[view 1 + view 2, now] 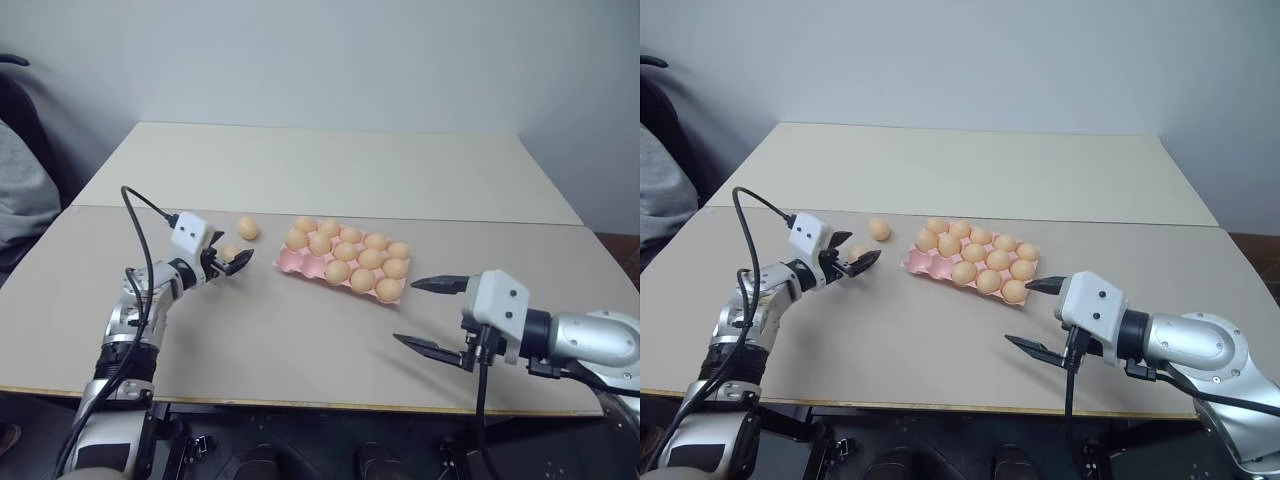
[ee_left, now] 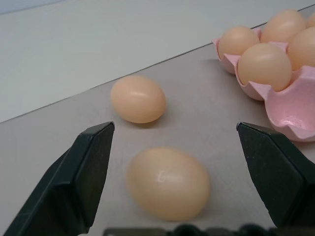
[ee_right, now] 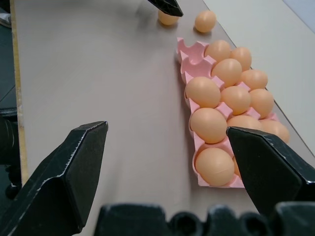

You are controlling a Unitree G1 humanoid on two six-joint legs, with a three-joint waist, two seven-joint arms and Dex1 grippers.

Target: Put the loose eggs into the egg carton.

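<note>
The left gripper [image 1: 231,262] is standing wide around the nearer loose egg [image 2: 168,183], not yet gripping; the second egg [image 1: 248,229] lies just beyond. Both eggs are sitting on the table [image 1: 300,340] off the egg carton [image 1: 290,263]'s left end. It should close gently and centred. The right gripper [image 1: 428,314] is hanging wide, empty.
</note>
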